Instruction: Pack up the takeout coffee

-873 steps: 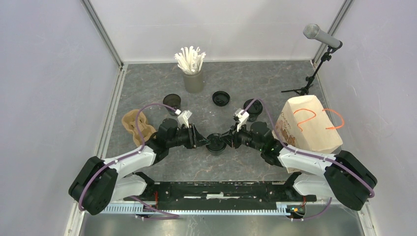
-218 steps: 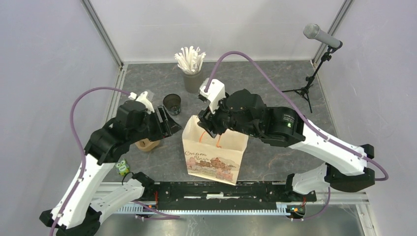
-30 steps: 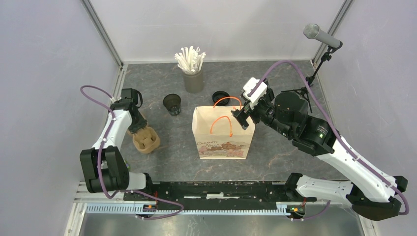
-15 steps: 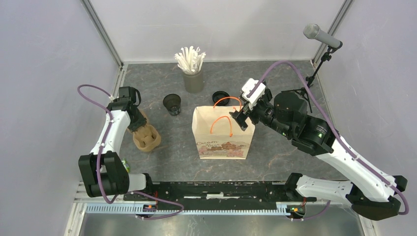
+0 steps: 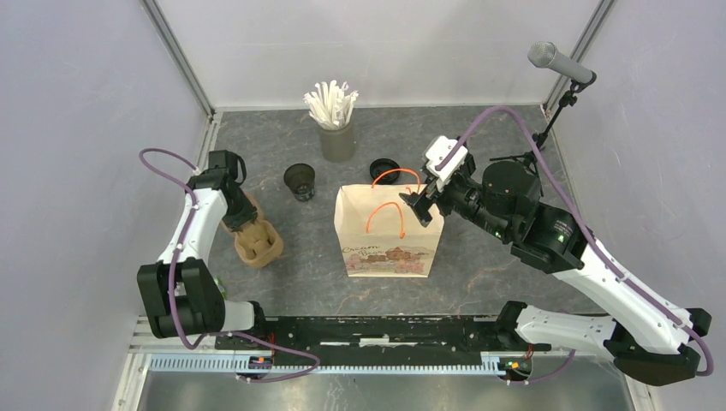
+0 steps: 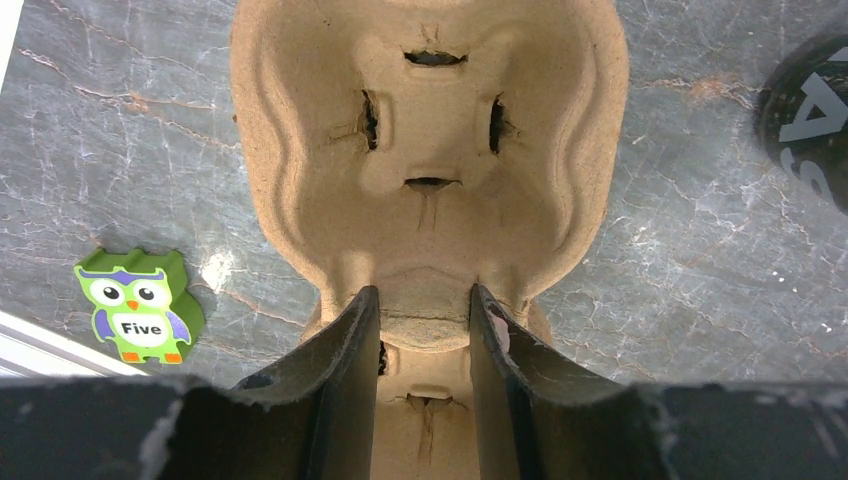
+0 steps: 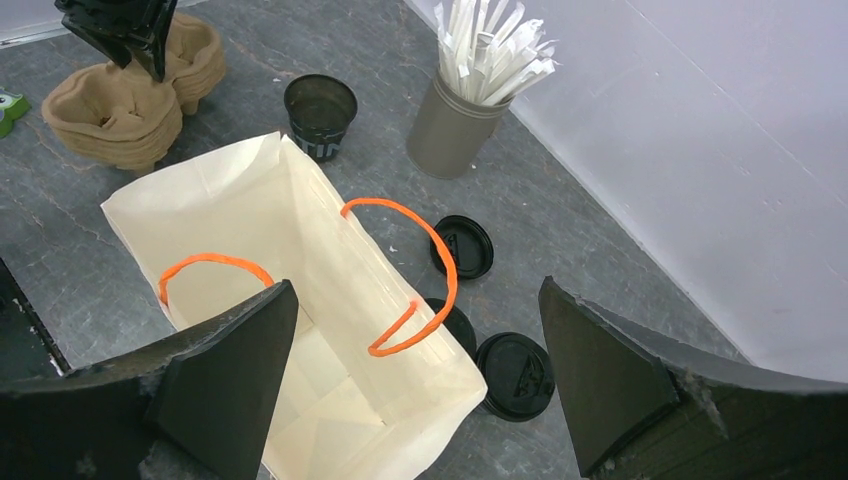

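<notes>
At the far left a green owl token [image 6: 140,318] lies on the desk [image 5: 479,265], just beside the stack of pulp carriers [image 5: 257,241]. The left gripper [image 6: 422,300] reaches over the stack's far end. Its fingers [image 6: 350,350] are partly closed and pinch the raised lip of the top carrier [image 6: 425,150], likely to lift one tray free so the cups have something to sit in.

Next along, one open black cup [image 5: 300,180] stands upright and unlidded, near the grey cup of straws [image 5: 336,141]. In the middle the paper bag [image 5: 389,235] stands with its mouth spread and its orange handles [image 7: 405,270] up. As far as the wrist view shows, nothing is inside it.

The right gripper [image 7: 415,285] hovers over the bag's right rim with fingers wide apart, holding nothing. It seems placed to steady the bag or keep the mouth open. Behind the bag sit three round black tops [image 7: 515,375] — loose lids or lidded cups, I cannot tell. No coffee is packed yet.
</notes>
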